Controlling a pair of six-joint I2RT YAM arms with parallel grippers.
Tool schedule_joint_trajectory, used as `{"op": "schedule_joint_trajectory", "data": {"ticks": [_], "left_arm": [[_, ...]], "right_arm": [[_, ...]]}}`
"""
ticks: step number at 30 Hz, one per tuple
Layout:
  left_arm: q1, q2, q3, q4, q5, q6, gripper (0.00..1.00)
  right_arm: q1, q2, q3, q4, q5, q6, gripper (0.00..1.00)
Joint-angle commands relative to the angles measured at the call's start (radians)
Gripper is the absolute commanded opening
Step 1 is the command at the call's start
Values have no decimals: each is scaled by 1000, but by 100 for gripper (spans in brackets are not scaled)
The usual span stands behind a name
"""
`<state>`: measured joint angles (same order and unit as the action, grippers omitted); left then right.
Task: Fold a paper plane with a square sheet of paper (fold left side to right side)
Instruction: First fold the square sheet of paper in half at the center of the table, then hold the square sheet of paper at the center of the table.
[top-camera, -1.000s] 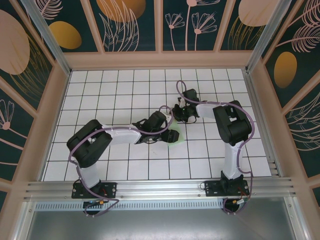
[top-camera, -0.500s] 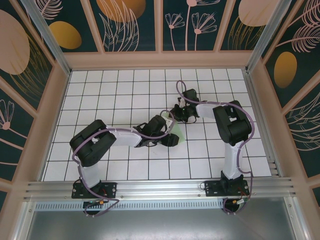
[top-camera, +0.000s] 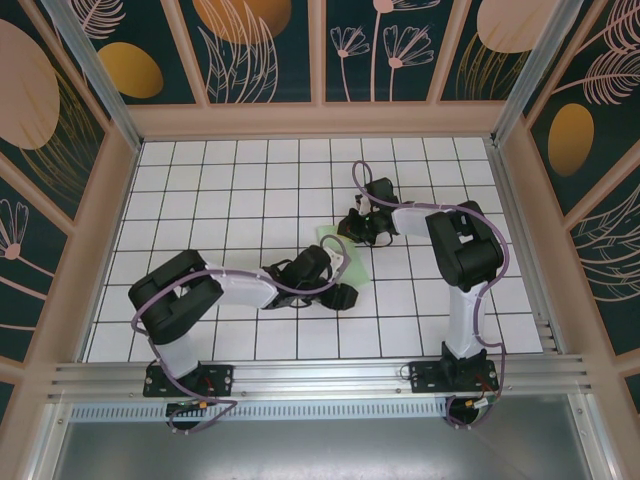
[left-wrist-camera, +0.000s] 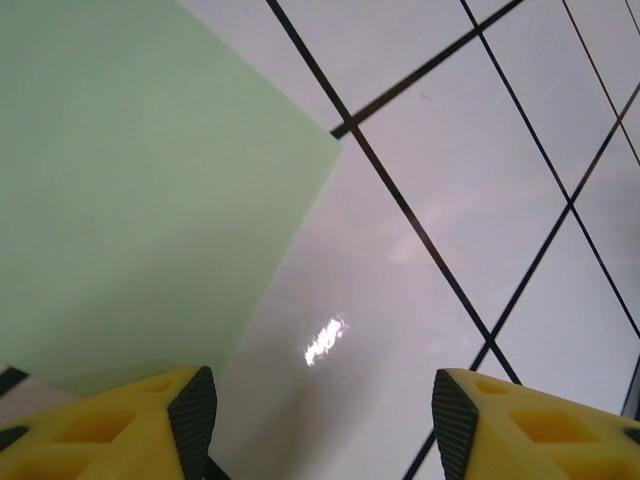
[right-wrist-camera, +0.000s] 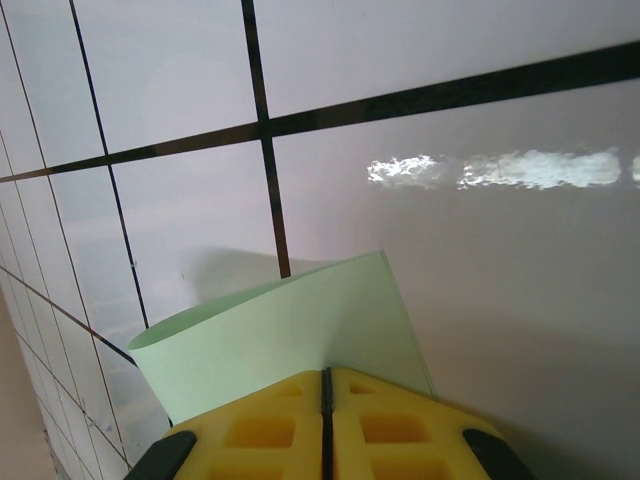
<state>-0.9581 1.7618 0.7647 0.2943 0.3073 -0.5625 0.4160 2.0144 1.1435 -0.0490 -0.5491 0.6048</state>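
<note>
At centre frame, the left gripper (left-wrist-camera: 322, 410) had drawn back toward the lower left, jaws apart and empty, uncovering the square sheet of paper (top-camera: 355, 265); the right gripper (right-wrist-camera: 325, 390) pinched its edge, so the fold seemed already under way.

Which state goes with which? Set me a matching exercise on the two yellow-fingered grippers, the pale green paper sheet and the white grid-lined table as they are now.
Things:
1. left gripper with yellow fingers
2. right gripper with yellow fingers
3. pale mint-green paper sheet
4. glossy white table with black grid lines

States:
A. shut on the sheet's edge
B. bare beside the sheet, reflecting light
C. open, nothing between the fingers
D. one part curled up off the tiles

Pairs: 1-C; 2-A; 3-D; 4-B
</note>
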Motion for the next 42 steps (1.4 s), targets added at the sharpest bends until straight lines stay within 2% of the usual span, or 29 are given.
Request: {"op": "schedule_joint_trajectory", "data": {"ticks": [1,9,17,30,42], "left_arm": [[-12,-37,-13,-127,26,-39,64],[57,-104,30,-36,33,-89,66],[106,3,98,-14,29,-61,65],[109,121,114,-54,-2,-54,64],[103,132,106,-78,-25,-61,64]], "right_arm": [[19,64,-11,-57,52,-2,12],[23,60,-8,-58,51,0,12],[23,56,-13,-51,52,3,12],[25,25,-13,-39,64,0,13],[8,-69,102,-113,88,-37,23]]}}
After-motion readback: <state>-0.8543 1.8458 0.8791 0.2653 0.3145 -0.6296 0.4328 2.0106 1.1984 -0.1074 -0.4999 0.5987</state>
